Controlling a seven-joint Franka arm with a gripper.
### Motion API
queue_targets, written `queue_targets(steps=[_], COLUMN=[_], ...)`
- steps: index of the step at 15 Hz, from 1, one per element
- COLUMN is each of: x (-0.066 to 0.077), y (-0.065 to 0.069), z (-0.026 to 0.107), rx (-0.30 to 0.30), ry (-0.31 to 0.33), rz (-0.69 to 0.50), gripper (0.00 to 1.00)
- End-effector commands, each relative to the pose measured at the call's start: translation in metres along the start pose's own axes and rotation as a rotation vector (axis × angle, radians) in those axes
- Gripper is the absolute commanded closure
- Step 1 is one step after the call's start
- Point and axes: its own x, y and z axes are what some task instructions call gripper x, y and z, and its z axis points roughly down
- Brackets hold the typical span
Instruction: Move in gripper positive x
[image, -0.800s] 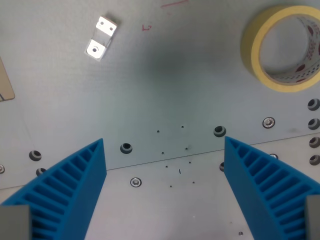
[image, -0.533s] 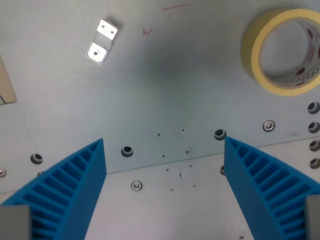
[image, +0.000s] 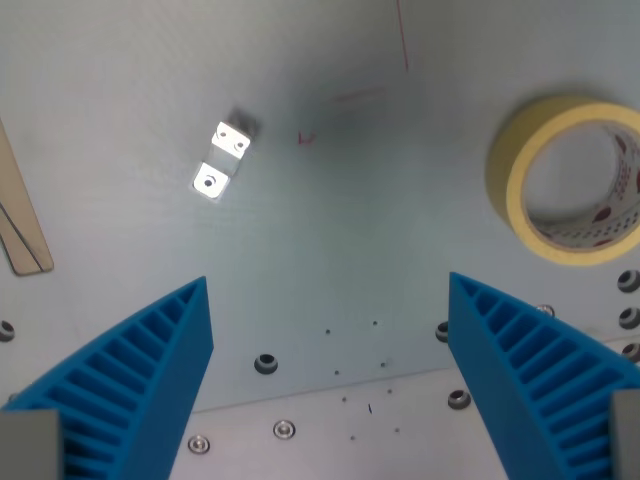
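My gripper (image: 330, 300) is open and empty. Its two blue ribbed fingers (image: 150, 370) stand wide apart at the bottom left and bottom right of the wrist view, above a grey metal table (image: 330, 230). Nothing lies between the fingers. A roll of yellow tape (image: 565, 180) lies flat at the wrist view's right, above the right finger. A small shiny metal bracket (image: 223, 160) lies at the upper left.
A beige wooden strip (image: 22, 225) runs along the left edge. Bolt holes (image: 265, 362) and screw heads (image: 285, 430) dot the plate seam near the bottom. Faint red marks (image: 305, 138) and a red line (image: 402, 35) show at the top.
The whole scene has shifted down in the wrist view, so the camera has moved forward over the table. The tape, bracket and holes lie as before. The fingers stay open.
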Motion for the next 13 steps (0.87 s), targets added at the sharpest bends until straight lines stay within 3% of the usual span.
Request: queue_targets(steps=[1, 13], x=[0.016, 0.076], y=[0.003, 0.003], z=[-0.003, -0.001], rx=[-0.006, -0.006], ry=[-0.026, -0.026], rz=[-0.003, -0.003], gripper=[0.0, 0.0])
